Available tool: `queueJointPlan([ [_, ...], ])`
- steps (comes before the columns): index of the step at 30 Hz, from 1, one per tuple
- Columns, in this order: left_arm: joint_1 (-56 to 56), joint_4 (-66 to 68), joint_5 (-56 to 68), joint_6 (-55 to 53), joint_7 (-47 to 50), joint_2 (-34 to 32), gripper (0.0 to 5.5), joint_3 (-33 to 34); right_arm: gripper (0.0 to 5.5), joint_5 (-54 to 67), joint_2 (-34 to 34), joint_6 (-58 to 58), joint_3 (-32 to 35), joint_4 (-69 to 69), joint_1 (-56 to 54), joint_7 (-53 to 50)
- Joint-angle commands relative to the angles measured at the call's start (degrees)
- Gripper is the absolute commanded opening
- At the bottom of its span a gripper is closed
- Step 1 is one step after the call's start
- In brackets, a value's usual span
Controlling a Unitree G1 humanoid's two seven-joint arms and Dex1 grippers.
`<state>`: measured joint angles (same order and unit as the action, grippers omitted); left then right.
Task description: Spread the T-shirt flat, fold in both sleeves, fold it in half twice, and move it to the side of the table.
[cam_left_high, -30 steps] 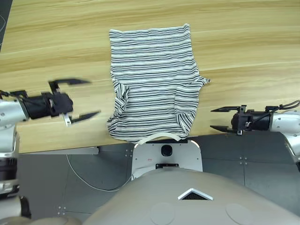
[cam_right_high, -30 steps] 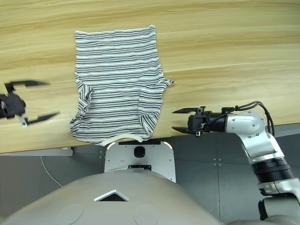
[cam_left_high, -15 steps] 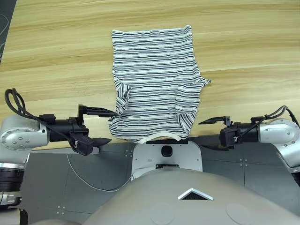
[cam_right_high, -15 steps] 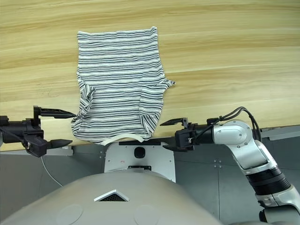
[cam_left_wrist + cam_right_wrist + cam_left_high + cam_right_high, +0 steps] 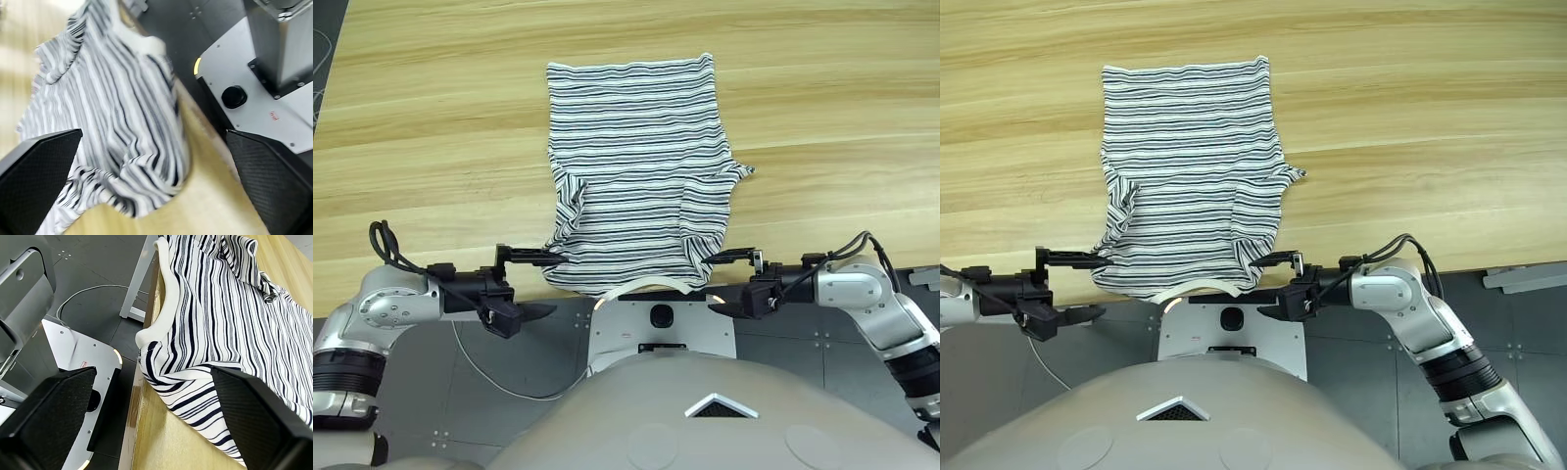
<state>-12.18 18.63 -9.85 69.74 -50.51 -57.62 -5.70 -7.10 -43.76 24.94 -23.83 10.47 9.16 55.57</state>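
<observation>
The T-shirt (image 5: 636, 176), striped black and white, lies on the wooden table (image 5: 431, 147) with both sleeves turned in. It reaches from the gap between the two claws away across the table top. Its white neckband (image 5: 651, 286) curves over the table's near edge, directly between the claws.

The left gripper (image 5: 554, 283) sits just outside the shirt's near corner on its own side, with its fingers spread wide apart and nothing between them. One finger lies over the table's near strip, its tip right at the bunched cloth of that corner; whether it touches cannot be told. The other finger hangs past the edge, over the grey floor. In the left wrist view both black fingers (image 5: 34, 166) frame the rumpled stripes ahead.

The right gripper (image 5: 712, 283) mirrors it at the opposite near corner, likewise parted and empty. One tip sits just beside the folded-in sleeve and the other off the table's edge. In the right wrist view its fingers (image 5: 264, 411) flank the shirt's neckband.

Farther from this claw, a small point of cloth (image 5: 744, 168) juts out from the shirt's side. Below the left claw a pale cable (image 5: 499, 377) runs along the floor.
</observation>
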Motion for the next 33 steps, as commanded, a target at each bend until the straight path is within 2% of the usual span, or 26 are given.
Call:
queueJointPlan([
  [1, 2.8, 5.6, -2.1, 3.1, 2.7, -0.8, 5.50, -1.3, 4.32, -1.6, 1.7, 1.1, -0.6, -1.4, -1.4, -1.9],
  [8, 4.6, 9.1, -6.8, 4.1, 5.8, 1.9, 5.50, -6.8, 4.32, -3.1, 3.4, 2.5, -2.1, -3.4, -2.8, -3.5],
  [17, 3.2, 5.6, -7.5, 2.1, 7.2, 0.9, 5.50, -13.1, 2.67, -3.3, 3.7, 3.8, -3.1, -4.6, -3.4, -3.9],
  [24, 1.6, 2.6, -7.0, -4.1, 5.0, -1.1, 5.50, -16.7, 1.46, -3.1, 3.9, 4.2, -3.8, -5.5, -3.6, -3.9],
  [30, 2.7, 2.3, -6.6, -6.3, 6.1, -0.1, 5.50, -16.9, 0.40, -3.1, 4.0, 4.2, -4.4, -5.4, -3.4, -4.0],
  [33, 3.0, 2.1, -6.1, -5.4, 7.3, 0.7, 5.50, -16.7, 0.12, -3.1, 4.0, 4.2, -4.6, -5.4, -3.3, -4.0],
])
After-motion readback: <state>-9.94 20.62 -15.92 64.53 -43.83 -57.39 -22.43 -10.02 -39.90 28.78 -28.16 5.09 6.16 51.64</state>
